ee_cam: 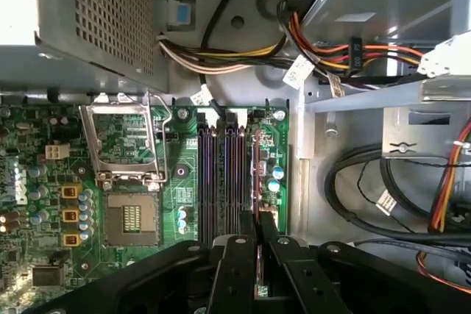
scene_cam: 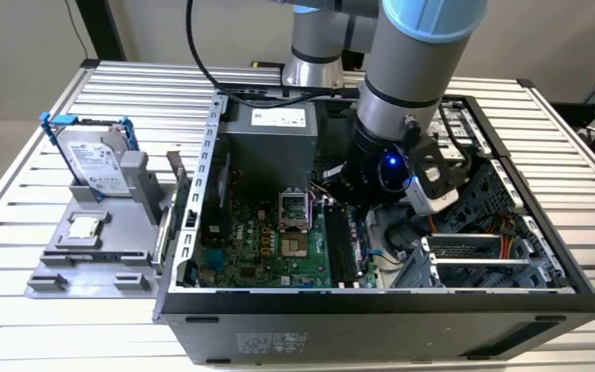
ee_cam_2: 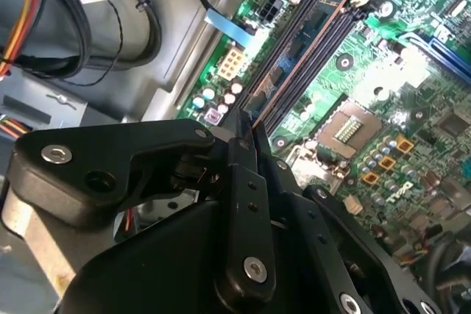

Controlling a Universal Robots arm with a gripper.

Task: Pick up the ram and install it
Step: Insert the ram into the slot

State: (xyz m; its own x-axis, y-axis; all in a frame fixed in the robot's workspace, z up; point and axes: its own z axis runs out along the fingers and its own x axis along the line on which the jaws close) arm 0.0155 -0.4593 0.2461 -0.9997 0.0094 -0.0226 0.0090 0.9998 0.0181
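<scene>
My gripper (scene_cam: 345,200) is down inside the open computer case (scene_cam: 189,232), over the black memory slots (scene_cam: 341,249). In both wrist views its black fingers (ee_cam: 237,255) are shut on the ram (ee_cam: 256,174), a thin stick seen edge-on as a narrow reddish line (ee_cam_2: 298,60). The ram runs along the outermost memory slot (ee_cam: 254,145), beside the other slots (ee_cam: 213,182), which are bare. Whether it sits in the slot or just above it cannot be told. The gripper (ee_cam_2: 247,121) holds the ram near its middle.
An open processor socket (ee_cam: 129,145) lies beside the slots. Cable bundles (ee_cam: 383,204) and a drive cage (scene_cam: 473,256) crowd the other side. A power supply box (scene_cam: 272,128) stands at the back. Outside the case, a hard drive (scene_cam: 96,159) stands on a grey fixture (scene_cam: 86,271) with a small silver chip (scene_cam: 84,226).
</scene>
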